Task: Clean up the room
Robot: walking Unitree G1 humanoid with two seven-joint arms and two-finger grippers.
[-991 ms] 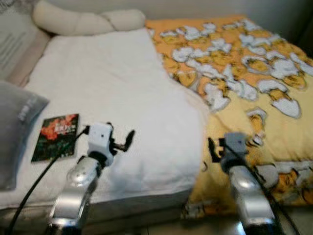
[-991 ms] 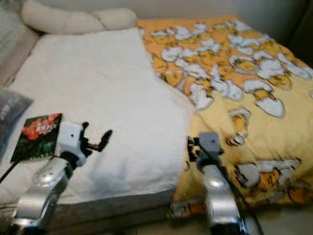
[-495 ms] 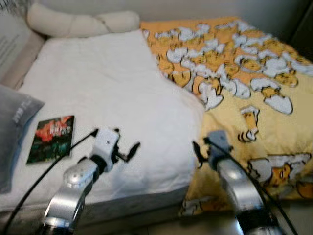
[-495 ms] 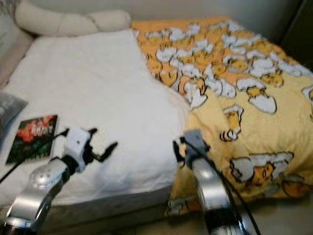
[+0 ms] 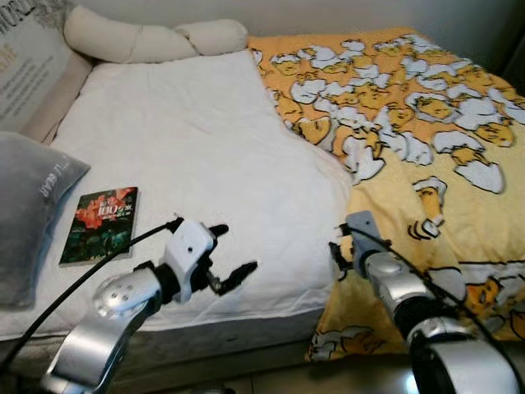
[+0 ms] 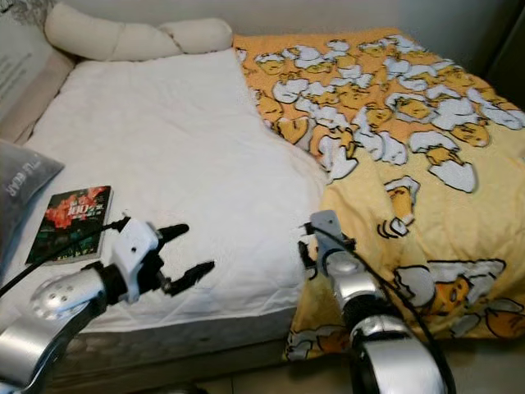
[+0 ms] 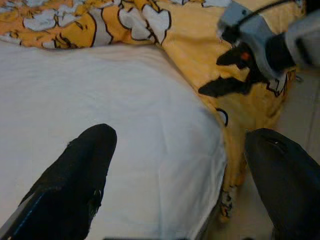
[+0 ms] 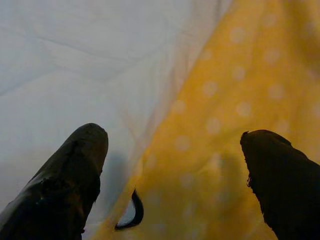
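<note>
Now: we are standing at the foot of the bed (image 5: 189, 148), both arms raised over its near edge.
Left claw (image 5: 230, 256): we are holding it spread wide above the white sheet near the bed's front edge, gripping nothing.
Right claw (image 5: 338, 249): we are hovering it at the seam where the yellow blanket (image 5: 426, 139) meets the sheet; its wrist view shows the fingers (image 8: 65, 175) parted, with blanket edge and sheet between them, and nothing pinched yet.
Blanket: it is lying spread out over the bed's right half, its edge folded back and its lower end hanging off the front.
Book (image 5: 100, 224): it is lying flat on the sheet at our left, just beside the grey pillow (image 5: 29, 213), well apart from both claws.
Bolster (image 5: 152, 37): it is resting along the head of the bed.
Step, as we are judging it: we seem to be lining up to take hold of the blanket's edge.
Next move, as we are judging it: we should be lowering the right claw onto that edge and closing on one layer only, since thin cloth is prone to slipping out.
</note>
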